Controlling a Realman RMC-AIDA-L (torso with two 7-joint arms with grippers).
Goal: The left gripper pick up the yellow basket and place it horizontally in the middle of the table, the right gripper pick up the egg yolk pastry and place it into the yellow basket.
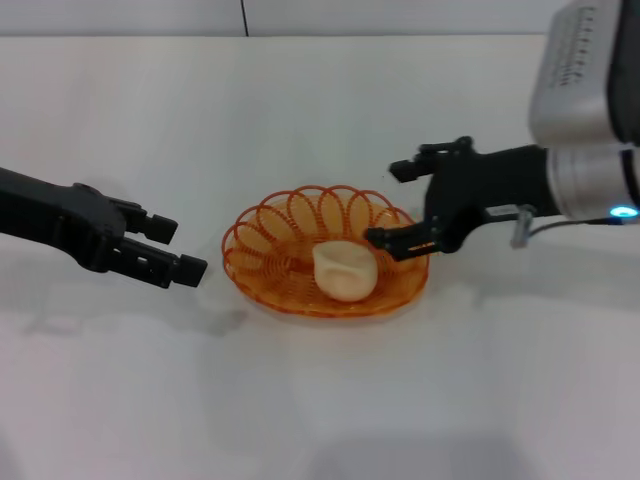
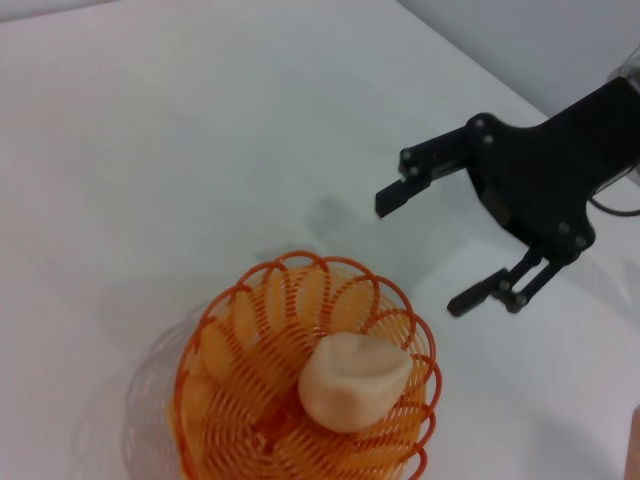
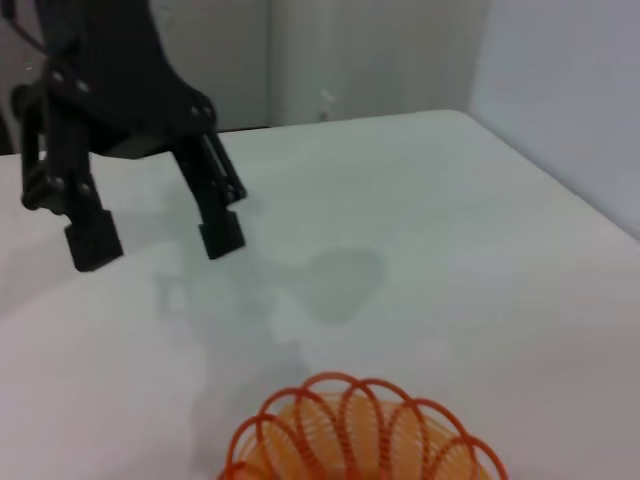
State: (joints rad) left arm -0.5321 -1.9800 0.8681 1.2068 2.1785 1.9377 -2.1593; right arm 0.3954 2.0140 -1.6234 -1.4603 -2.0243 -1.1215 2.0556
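- Evidently the task is judged almost done: the pastry (image 1: 346,270) is seen lying inside the basket (image 1: 270,262), in the centre of the head view.
- The basket is set flat on the table (image 1: 320,400), long side across the frame; only the one pastry is held in it, toward its right half, resting on the wire floor.
- The right gripper (image 1: 398,205) is placed at centre right of the head view, over the basket's right rim; its claw is released, spread wide, and nothing is grasped. Contact between the lower finger and the rim cannot be told.
- The left gripper (image 1: 173,250) is parked at middle left of the frame, just beside the basket's left edge but apart from it; its claw is released too, nothing held.
- In the left wrist view the basket (image 2: 200,400) fills the lower centre, with the right gripper (image 2: 435,245) at upper right.
- In the right wrist view only the basket's rim (image 3: 360,420) is shown at the bottom, with the left gripper (image 3: 155,240) at upper left.
- Step in hand is judged to be the retreat: the right claw should be kept spread and lifted up and away first, so the looped rim is not snagged and the basket is not dragged off centre.
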